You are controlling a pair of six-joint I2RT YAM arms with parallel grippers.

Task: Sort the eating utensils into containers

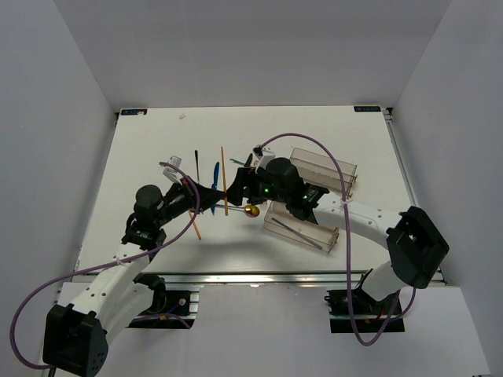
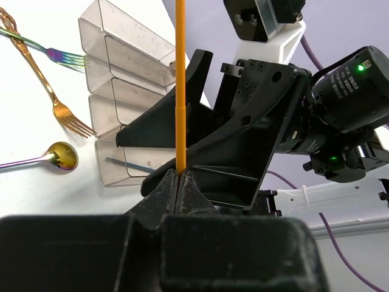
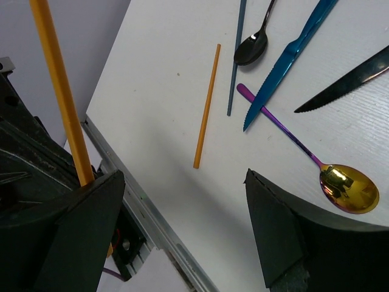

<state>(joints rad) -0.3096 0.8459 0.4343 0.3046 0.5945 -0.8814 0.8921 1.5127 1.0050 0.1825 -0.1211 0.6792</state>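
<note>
My left gripper (image 2: 180, 177) is shut on a wooden chopstick (image 2: 180, 79) and holds it above the table; in the top view the left gripper (image 1: 214, 194) is at the centre left. My right gripper (image 1: 238, 186) is open right beside it. The held chopstick (image 3: 59, 91) runs past one of its fingers (image 3: 79, 237). On the table lie a second wooden chopstick (image 3: 206, 106), a dark grey chopstick (image 3: 236, 61), black spoon (image 3: 254, 47), blue knife (image 3: 292, 55), black knife (image 3: 346, 82) and gold-bowled purple spoon (image 3: 347, 188). The clear organizer tray (image 2: 115, 91) holds one dark grey chopstick (image 2: 130, 165).
A gold fork (image 2: 58, 106) and an iridescent fork (image 2: 55, 56) lie next to the tray's open end. In the top view the right arm crosses over the tray (image 1: 324, 167). The table's metal front rail (image 3: 152, 225) runs along the table's edge, well away from both grippers.
</note>
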